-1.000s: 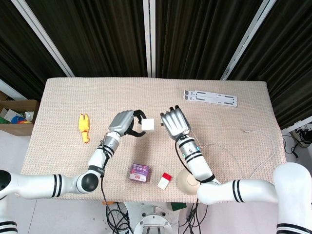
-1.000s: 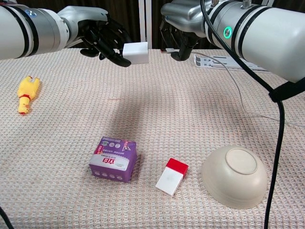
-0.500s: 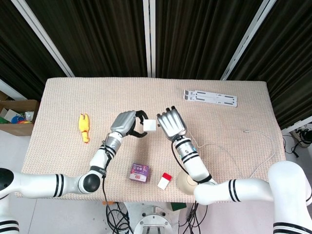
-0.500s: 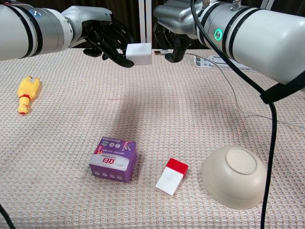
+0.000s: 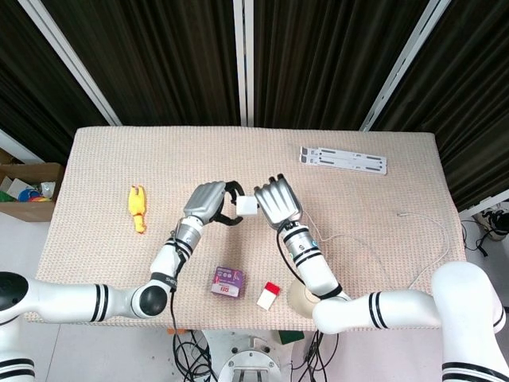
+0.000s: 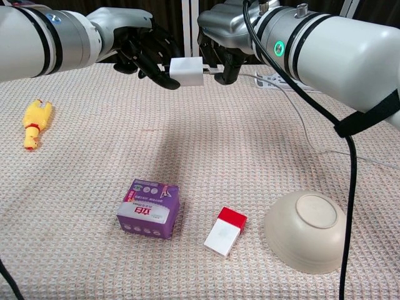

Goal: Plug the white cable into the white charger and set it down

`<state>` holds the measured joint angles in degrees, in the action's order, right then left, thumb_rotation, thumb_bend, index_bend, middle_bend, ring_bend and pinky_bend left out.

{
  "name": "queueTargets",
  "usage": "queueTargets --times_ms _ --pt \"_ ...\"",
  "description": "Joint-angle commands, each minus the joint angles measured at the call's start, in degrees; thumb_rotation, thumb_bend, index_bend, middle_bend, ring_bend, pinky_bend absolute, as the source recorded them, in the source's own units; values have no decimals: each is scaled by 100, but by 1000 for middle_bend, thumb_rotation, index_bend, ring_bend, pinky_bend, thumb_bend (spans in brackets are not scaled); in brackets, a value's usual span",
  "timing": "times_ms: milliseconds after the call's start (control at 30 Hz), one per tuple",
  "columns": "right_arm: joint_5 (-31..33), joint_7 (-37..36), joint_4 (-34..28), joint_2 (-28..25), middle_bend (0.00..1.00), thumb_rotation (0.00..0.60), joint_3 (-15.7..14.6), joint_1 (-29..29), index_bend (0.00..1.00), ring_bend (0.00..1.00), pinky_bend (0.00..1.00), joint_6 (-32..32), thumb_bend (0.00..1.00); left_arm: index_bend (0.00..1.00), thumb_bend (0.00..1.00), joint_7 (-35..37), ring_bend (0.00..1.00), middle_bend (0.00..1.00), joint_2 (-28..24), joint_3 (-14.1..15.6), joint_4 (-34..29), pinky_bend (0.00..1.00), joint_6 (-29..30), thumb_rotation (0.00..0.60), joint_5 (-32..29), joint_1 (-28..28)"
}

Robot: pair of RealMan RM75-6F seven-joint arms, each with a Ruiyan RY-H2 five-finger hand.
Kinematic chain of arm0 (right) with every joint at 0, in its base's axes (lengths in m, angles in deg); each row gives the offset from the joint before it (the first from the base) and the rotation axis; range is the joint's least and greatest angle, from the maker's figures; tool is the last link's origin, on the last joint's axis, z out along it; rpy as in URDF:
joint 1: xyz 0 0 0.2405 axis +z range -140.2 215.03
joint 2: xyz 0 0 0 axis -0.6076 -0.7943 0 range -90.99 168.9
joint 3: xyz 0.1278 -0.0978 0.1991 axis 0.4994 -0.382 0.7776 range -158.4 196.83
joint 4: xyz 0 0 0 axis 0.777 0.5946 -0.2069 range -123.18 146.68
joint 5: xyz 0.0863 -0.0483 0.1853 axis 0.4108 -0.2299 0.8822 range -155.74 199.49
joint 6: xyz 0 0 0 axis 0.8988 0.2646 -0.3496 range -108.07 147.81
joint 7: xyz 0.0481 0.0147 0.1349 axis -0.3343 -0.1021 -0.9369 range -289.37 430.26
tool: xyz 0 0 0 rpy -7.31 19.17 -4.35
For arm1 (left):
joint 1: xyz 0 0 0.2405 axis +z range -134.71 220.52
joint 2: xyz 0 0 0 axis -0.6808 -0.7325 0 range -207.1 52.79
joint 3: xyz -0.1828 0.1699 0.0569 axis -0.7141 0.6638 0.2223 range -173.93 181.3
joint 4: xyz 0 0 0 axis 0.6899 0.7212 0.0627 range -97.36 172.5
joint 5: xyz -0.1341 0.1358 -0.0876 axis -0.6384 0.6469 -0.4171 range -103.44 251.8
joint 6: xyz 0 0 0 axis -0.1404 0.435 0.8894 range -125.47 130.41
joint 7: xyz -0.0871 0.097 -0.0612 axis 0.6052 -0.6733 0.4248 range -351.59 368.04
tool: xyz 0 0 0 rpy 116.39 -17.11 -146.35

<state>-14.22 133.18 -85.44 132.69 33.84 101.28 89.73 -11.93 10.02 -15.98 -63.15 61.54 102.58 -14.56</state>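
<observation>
My left hand [image 6: 147, 50] [image 5: 208, 200] holds the white charger [image 6: 187, 71] [image 5: 246, 206] up above the table's middle, fingertips pinching its left side. My right hand [image 6: 222, 53] [image 5: 277, 201] grips the plug end of the white cable [image 6: 312, 119] and has it right at the charger's right face; the plug tip meets the charger. The cable trails from that hand to the right, across the table [image 5: 374, 215].
On the near table lie a purple box [image 6: 149, 209], a small white-and-red box [image 6: 225, 232] and an upturned beige bowl [image 6: 306, 230]. A yellow rubber chicken [image 6: 35, 124] lies at the left. A white folding stand [image 5: 343, 160] sits at the back right.
Both hands have come together: the charger shifted slightly right, and my right hand brought the plug left from a small gap until it touches the charger's face.
</observation>
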Motion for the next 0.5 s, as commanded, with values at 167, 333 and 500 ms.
queueTargets --times_ms 167,333,500 --pt "106 29 -18 12 609 600 4 50 648 401 436 16 1000 560 350 -217 733 472 66 50 11 944 160 600 -68 -88" --pt "190 83 -11 49 611 600 2 103 647 405 437 41 1000 560 350 -534 733 472 159 92 51 944 453 600 -140 -179" --pt "276 100 9 89 611 600 13 148 643 406 437 53 1000 560 350 -830 733 474 250 108 66 944 671 600 -285 -249"
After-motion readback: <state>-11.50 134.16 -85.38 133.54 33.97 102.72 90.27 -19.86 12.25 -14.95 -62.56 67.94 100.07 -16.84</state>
